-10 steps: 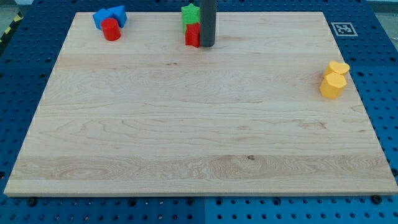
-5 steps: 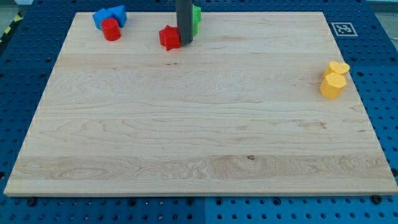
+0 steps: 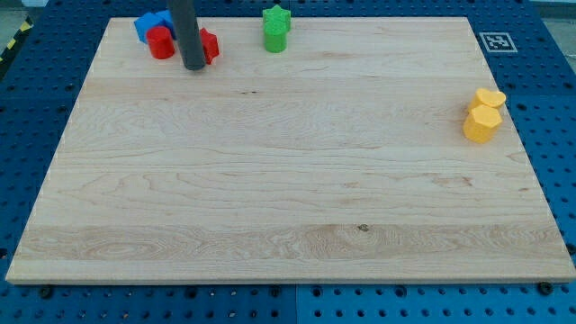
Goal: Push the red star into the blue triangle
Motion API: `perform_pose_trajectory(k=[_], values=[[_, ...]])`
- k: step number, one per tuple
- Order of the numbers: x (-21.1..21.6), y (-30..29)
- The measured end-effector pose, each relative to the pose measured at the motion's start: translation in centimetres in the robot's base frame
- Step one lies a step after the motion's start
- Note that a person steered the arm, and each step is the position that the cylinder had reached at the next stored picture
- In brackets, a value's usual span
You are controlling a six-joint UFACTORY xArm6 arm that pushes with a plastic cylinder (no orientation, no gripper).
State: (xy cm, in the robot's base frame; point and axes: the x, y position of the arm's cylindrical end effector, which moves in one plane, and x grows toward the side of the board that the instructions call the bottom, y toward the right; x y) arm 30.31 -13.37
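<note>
Wooden board on blue pegboard; my tip beside red star.

My tip stands between the star and the cylinder.

You are looking at two red blocks, the red cylinder and the red star; two yellow blocks; one green star and one green cylinder; and blue pieces, partly hidden, whose number cannot be told.
</note>
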Motion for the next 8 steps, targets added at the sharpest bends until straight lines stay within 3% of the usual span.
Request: perform_pose_trajectory(k=[2, 5, 8], values=[[-3.4, 2.8], [-3.7, -2.2], [-3.7, -1.6]])
